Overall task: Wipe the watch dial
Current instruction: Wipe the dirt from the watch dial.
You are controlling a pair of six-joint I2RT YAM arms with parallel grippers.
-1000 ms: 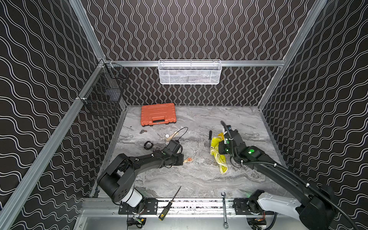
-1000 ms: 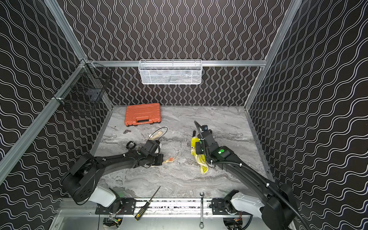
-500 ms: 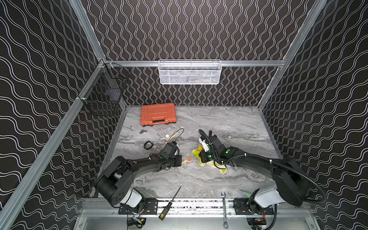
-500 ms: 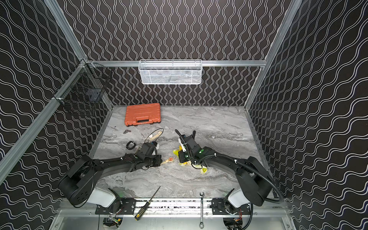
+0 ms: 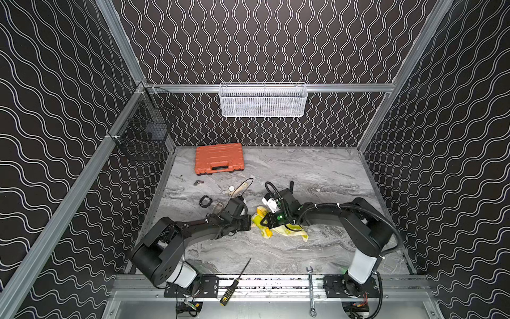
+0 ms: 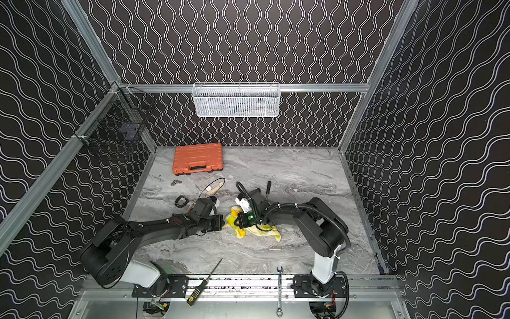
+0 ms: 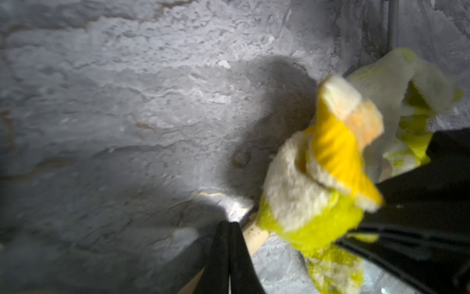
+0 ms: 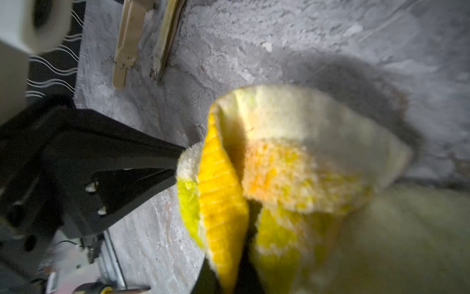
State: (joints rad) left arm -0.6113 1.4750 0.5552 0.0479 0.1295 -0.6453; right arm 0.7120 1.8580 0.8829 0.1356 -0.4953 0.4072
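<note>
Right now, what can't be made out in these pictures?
Watch dial being wiped: covered by the cloth in every view.
Left gripper: shut beside a tan strap; whether it pinches it is unclear, left wrist view.
Right gripper: fingertips buried in blurred cloth, right wrist view.
Basket: contents too small, top views.

I have my left arm [image 5: 193, 232] and right arm [image 5: 325, 214] stretched low and nearly level, tips pointing at each other mid-cell. The left tool [image 7: 230, 225] has its jaws pressed together; the right tool [image 8: 250, 211], close by, is clamped tight too.
</note>
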